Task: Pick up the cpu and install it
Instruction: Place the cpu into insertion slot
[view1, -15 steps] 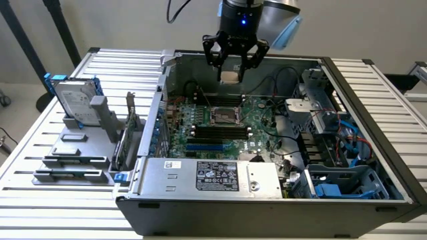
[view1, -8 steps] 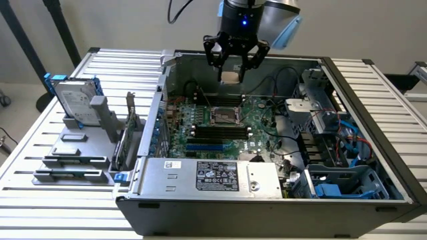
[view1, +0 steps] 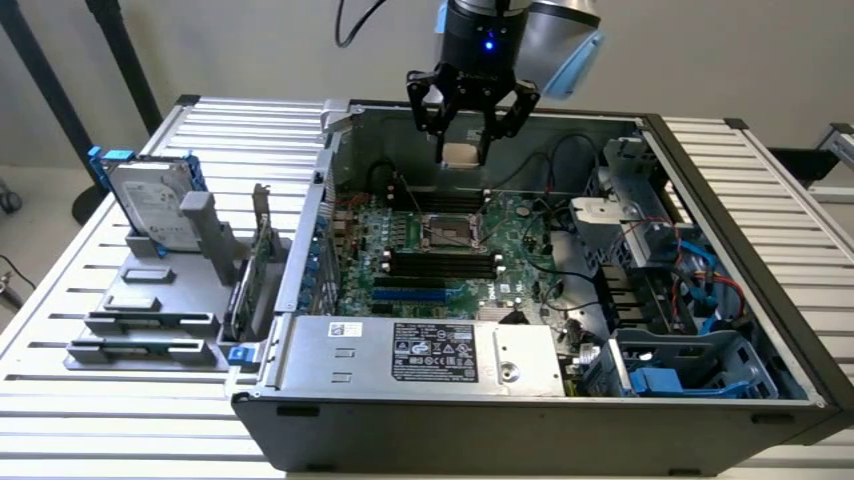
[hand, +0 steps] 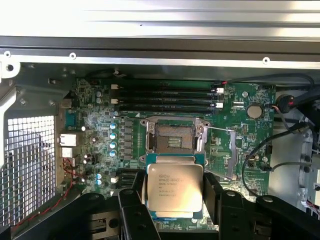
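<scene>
Gripper (view1: 466, 140) hangs over the far side of an open computer case (view1: 534, 425), its two black fingers (hand: 132, 210) pinching the cpu (view1: 462, 153) from opposite edges.

Everything stands on a table (view1: 80, 300) of pale slatted metal, with a plain light wall (view1: 747, 50) behind. At the exterior view's left, a grey rack (view1: 147, 325) holds a hard drive (view1: 150, 205) upright between blue rails. Just right of it lies the case, side panel off. A green motherboard (view1: 514, 220) covers its floor, with an empty socket (view1: 451, 232) near the middle and a row of black memory sticks (view1: 441, 263) on the near side of it. A silver power supply (view1: 414, 350) with a label fills the near left corner. A drive cage (view1: 694, 360) with blue parts takes up the right end.

The cpu (hand: 174, 187) is held flat, its shiny metal top and printing facing up toward the wrist. It is square, so no long axis stands out. Its edges run parallel to those of the socket (hand: 173, 138). It sits between the fingertips, clear of the board, while the socket lies below it and a little nearer in the exterior view.
</scene>
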